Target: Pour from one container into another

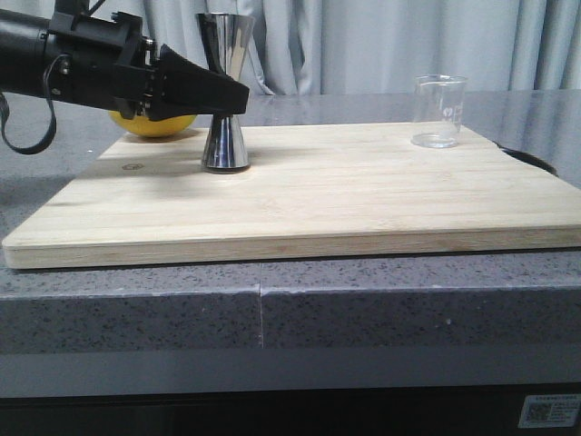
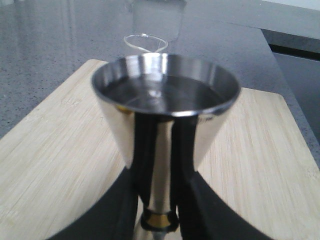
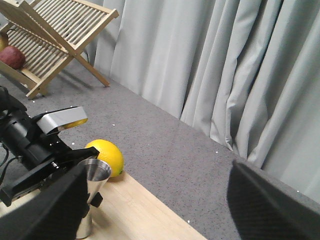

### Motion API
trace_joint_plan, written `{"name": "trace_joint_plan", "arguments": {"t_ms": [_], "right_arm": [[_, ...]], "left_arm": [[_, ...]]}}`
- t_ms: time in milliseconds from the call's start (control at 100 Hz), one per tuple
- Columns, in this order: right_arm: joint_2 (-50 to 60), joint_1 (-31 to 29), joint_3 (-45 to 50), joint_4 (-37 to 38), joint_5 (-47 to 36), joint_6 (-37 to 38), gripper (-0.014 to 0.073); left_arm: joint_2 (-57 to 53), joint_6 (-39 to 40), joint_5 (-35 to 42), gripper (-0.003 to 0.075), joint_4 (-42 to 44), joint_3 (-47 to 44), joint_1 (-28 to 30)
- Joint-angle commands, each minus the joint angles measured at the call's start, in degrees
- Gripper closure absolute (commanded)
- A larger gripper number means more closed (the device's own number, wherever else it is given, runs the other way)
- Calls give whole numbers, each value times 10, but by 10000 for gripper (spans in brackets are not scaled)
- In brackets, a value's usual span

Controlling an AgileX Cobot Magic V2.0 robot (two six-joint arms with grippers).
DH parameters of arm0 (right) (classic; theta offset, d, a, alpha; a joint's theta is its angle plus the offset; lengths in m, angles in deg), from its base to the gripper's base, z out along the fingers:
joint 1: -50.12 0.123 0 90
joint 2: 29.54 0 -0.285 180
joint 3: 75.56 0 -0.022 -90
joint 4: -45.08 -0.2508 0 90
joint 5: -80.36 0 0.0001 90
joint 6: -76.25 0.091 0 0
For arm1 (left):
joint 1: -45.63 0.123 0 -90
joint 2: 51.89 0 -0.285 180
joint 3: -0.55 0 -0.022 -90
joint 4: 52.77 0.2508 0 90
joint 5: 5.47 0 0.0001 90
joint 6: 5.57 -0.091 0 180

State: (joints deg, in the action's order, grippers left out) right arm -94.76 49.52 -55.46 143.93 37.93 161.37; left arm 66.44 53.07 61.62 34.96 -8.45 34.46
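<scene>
The steel hourglass jigger point(image 1: 225, 145) stands upright at the back left of the wooden board point(image 1: 318, 200). My left gripper point(image 1: 231, 95) reaches in from the left and is shut on the jigger's narrow waist. In the left wrist view the black fingers point(image 2: 120, 210) flank the gold band below the jigger's cup point(image 2: 165, 100), which looks empty. The clear glass beaker point(image 1: 438, 111) stands alone at the board's back right, and shows blurred behind the jigger point(image 2: 150, 25). My right gripper point(image 3: 155, 210) hangs open above the table with nothing between its fingers. It faces the jigger point(image 3: 92, 185) from a distance.
A yellow lemon point(image 1: 154, 124) lies on the grey counter just behind the board's back left corner, close to the left arm. A wooden dish rack point(image 3: 50, 40) with a red fruit point(image 3: 12, 57) stands farther back. A slim black utensil lies at the board's right edge.
</scene>
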Motion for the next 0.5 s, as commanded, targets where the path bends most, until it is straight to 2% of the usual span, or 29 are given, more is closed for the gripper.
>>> {"name": "trace_joint_plan", "arguments": {"t_ms": [0, 490], "right_arm": [[10, 1, -13, -22, 6, 4, 71], [10, 1, -13, -22, 4, 5, 71]], "left_arm": [[-28, -6, 91, 608, -33, 12, 2], [-28, -17, 72, 608, -33, 12, 2]]}}
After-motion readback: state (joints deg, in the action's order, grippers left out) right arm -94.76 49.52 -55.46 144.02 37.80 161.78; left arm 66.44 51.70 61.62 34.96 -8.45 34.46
